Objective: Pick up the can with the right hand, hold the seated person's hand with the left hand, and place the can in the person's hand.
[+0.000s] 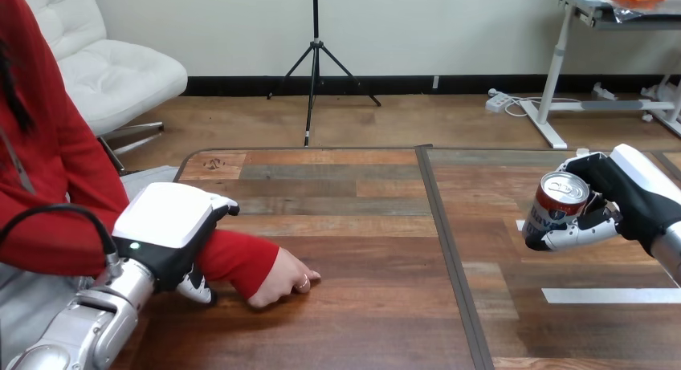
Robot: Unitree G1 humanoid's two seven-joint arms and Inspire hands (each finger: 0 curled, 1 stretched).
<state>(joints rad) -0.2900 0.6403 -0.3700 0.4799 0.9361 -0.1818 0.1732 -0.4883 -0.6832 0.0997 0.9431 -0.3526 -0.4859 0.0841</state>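
1. Wooden desk (361, 225), in dark planks, runs under both hands. A strip of white tape (610, 295) lies on it below the right hand.
2. Left hand (165, 229) sits over the person's forearm (233, 258), in a red sleeve, just behind the wrist. Its white back is uppermost and a finger curls down the sleeve's near side, so it looks set to clasp the forearm rather than the hand itself.
3. Right hand (622, 197), well apart from the left one, is closed round the can, fingers wrapped across its front, and holds it clear of the desk.
4. Person's hand (281, 278) rests on the desk just beyond the left hand, knuckles up and fingers curled under.
5. Can (554, 205), red and silver, leans in the right hand's grip with its top showing.
6. Picking up looks done but the hold is not yet made, so closing the left hand on the forearm is the step in hand. The delivery calls for carrying the can across towards the left hand. The person's palm needs turning up first, and the can should be let go only once it rests there.
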